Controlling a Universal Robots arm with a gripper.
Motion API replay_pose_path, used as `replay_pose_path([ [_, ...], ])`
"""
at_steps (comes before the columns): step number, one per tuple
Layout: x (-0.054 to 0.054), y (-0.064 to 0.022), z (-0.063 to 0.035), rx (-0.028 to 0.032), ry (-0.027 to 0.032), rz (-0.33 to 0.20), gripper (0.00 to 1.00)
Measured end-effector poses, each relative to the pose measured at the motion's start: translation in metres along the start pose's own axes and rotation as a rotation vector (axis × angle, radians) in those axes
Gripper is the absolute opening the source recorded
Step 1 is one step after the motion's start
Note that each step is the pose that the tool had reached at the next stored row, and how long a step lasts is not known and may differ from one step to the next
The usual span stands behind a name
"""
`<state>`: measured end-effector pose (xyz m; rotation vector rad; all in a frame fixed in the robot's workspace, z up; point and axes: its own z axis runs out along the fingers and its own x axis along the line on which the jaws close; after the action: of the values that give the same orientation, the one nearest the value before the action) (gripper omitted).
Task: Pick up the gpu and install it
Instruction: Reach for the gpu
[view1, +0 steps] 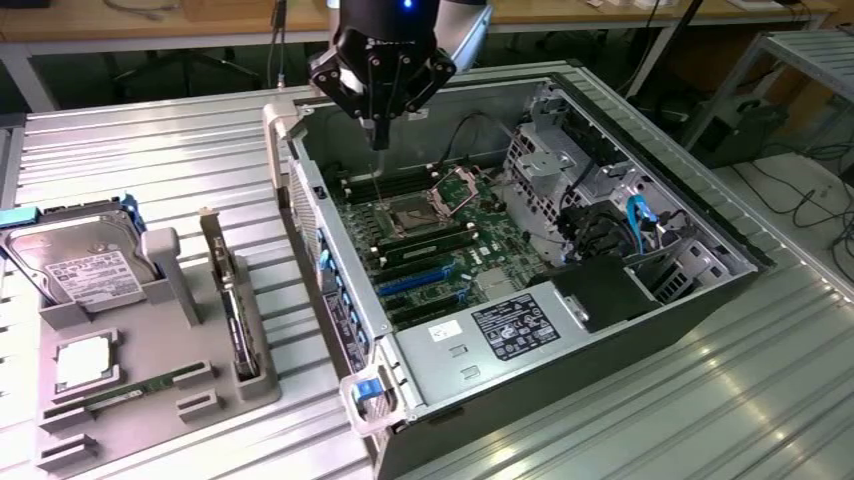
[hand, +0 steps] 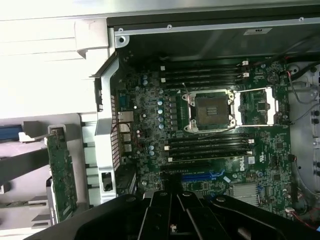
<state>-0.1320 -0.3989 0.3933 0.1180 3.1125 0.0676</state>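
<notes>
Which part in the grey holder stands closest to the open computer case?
The gpu, upright on its edge; hard drive, processor and RAM stick sit farther away.

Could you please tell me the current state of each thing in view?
Black computer case: open, side panel off.
Green gpu card with silver bracket: standing on edge in grey holder, not picked up.
Silver hard drive: standing in holder.
Motherboard CPU socket: cover flipped open.
Black gripper: jaws shut, empty.
</notes>
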Motion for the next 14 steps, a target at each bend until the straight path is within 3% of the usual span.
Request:
replay_pose_path([
  [14, 0.0105, -0.0008, -0.0003, 0.0000, 0.0000, 0.000, 0.11],
])
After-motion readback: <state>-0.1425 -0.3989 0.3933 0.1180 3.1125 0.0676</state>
